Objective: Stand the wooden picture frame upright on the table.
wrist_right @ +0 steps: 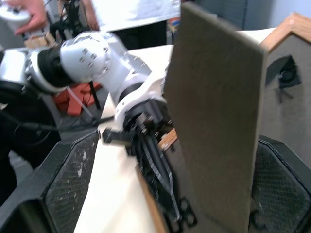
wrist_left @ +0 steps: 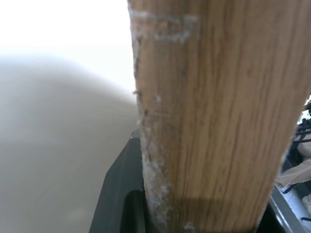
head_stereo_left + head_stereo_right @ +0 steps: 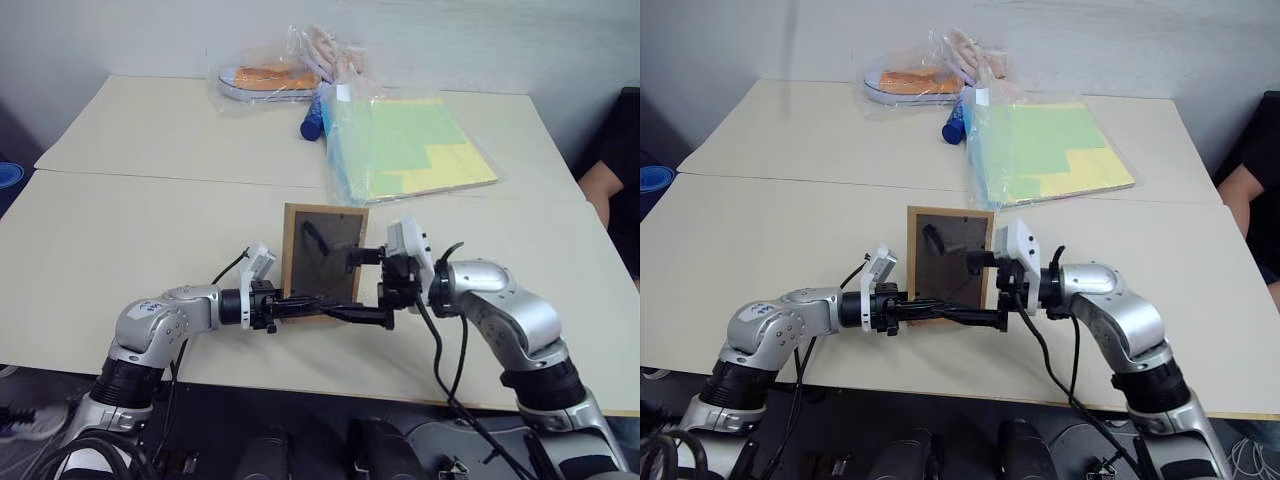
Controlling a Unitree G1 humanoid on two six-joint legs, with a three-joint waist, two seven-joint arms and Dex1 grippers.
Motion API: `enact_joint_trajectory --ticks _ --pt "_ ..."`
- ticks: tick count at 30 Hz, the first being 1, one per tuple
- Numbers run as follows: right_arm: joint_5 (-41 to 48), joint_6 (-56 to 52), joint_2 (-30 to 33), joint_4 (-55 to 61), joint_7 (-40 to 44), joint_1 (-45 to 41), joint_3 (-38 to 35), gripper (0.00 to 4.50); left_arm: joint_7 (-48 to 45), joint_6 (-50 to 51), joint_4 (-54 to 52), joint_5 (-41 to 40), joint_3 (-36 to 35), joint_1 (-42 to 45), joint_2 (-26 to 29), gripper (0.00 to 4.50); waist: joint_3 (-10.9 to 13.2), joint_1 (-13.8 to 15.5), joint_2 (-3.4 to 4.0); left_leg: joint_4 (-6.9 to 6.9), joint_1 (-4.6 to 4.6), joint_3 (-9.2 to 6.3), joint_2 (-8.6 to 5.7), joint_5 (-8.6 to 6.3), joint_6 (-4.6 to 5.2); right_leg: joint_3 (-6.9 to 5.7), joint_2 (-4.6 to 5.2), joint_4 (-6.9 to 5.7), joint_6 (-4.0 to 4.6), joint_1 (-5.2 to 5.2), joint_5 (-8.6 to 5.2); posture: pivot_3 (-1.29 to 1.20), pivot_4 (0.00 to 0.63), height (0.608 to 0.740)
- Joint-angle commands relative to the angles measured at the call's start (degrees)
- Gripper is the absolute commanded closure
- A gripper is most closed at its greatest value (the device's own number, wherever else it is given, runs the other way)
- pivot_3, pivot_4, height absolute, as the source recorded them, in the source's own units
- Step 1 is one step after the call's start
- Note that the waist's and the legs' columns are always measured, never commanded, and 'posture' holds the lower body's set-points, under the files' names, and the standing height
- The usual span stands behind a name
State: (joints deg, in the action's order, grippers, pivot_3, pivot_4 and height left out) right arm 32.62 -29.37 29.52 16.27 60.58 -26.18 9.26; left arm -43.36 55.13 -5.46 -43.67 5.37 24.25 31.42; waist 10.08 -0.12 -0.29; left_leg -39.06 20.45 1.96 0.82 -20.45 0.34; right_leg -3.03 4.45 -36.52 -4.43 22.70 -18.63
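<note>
Left eye view, left to right: left claw (image 3: 345, 314) reaching rightward, clamped along bottom edge of wooden picture frame (image 3: 323, 256), close against light wood grain in left wrist view. Frame upright near front middle of bench (image 3: 120, 240), dark back with stand leg (image 1: 218, 121) toward robot. Right claw (image 3: 992, 268) at frame's right edge, 2 fingers spread wide either side of stand leg in right wrist view, gripping nothing. Farther back right of centre, green-yellow wrapped sheets (image 3: 410, 145) flat on bench, blue bottle (image 3: 313, 122) just beside

pale grey wall (image 3: 150, 30) behind.
</note>
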Motion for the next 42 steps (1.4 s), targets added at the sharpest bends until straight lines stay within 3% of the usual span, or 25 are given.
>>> enact_joint_trajectory --ticks 1,7,11,16,20,27,30,36,40,42 --pt "-1.41 4.81 2.23 2.08 2.67 2.17 -1.31 0.04 -0.07 3.47 0.01 -1.80 -2.06 0.17 -0.48 3.31 0.00 -0.01 0.00 0.00 0.00 0.01 0.00 0.00 0.00 0.00 0.00 0.00 0.00 0.00 0.00 0.00 0.150 0.740" --pt "-6.05 19.34 2.72 -2.28 3.36 5.33 -5.51 0.04 -1.83 15.69 2.50 -9.98 -7.09 2.17 -0.36 3.31 0.04 -0.15 -0.03 0.00 0.00 0.02 0.00 0.00 0.00 0.01 -0.01 -0.01 0.00 0.01 0.00 0.00 0.150 0.740" --pt "-6.46 27.69 3.04 -4.56 1.92 5.29 -12.06 0.04 -0.61 32.06 9.00 -14.98 -10.04 8.06 1.06 3.31 0.05 -0.06 -0.05 -0.01 0.00 0.02 0.00 0.01 -0.02 -0.01 -0.03 -0.04 0.00 0.01 0.00 0.00 0.150 0.740" --pt "-21.84 57.70 6.41 -14.65 3.92 3.95 -11.10 0.04 -0.49 37.37 16.74 -28.17 -4.55 12.98 6.80 3.31 0.06 -0.16 -0.06 0.01 0.00 0.02 -0.03 0.00 -0.02 0.00 -0.03 0.01 -0.01 0.01 0.00 0.00 0.150 0.740" --pt "-36.83 78.59 4.21 -25.13 -5.51 -1.15 -8.94 0.04 2.13 37.37 20.06 -37.61 0.76 15.42 9.61 3.31 0.08 -0.65 -0.05 -0.03 -0.02 0.03 -0.02 0.02 -0.05 0.04 -0.02 -0.03 -0.01 0.02 0.00 0.00 0.150 0.740" --pt "-51.62 89.78 -1.16 -32.91 -21.34 -4.63 -5.76 0.04 9.75 37.37 22.63 -48.13 4.96 16.98 11.23 3.31 0.08 -1.51 -0.04 -0.02 -0.02 0.00 0.02 0.07 -0.13 0.02 -0.04 -0.12 -0.01 0.07 0.00 0.00 0.150 0.740" --pt "-55.52 91.43 -2.23 -33.38 -26.26 -3.84 -4.37 0.66 13.29 37.37 23.17 -52.67 4.98 16.61 10.97 3.31 0.08 -1.51 -0.04 -0.03 -0.02 0.01 0.01 0.08 -0.13 0.02 -0.04 -0.14 -0.01 0.07 0.00 0.00 0.150 0.740" --pt "-60.43 92.56 -2.56 -34.17 -35.26 -4.17 -3.95 2.67 20.95 34.55 21.39 -59.71 3.16 14.33 9.90 3.31 0.08 -1.51 -0.04 -0.06 -0.02 0.01 -0.01 0.08 -0.12 0.04 -0.02 -0.16 -0.01 0.07 0.00 0.00 0.150 0.740" --pt "-64.03 93.28 -2.42 -33.75 -40.13 -4.56 -4.17 2.85 26.94 27.60 17.87 -68.57 0.90 10.86 9.44 3.31 0.08 -1.52 -0.04 -0.06 -0.02 0.00 0.02 0.08 -0.13 0.04 -0.02 -0.15 -0.01 0.08 0.00 0.00 0.150 0.740" --pt "-64.77 93.06 -2.04 -34.13 -41.76 -5.10 -4.02 2.88 28.51 26.38 15.69 -69.32 0.13 9.24 10.21 2.58 0.08 -1.52 -0.05 -0.06 -0.02 0.00 0.02 0.09 -0.15 0.05 -0.02 -0.17 -0.01 0.08 0.00 0.00 0.150 0.740"
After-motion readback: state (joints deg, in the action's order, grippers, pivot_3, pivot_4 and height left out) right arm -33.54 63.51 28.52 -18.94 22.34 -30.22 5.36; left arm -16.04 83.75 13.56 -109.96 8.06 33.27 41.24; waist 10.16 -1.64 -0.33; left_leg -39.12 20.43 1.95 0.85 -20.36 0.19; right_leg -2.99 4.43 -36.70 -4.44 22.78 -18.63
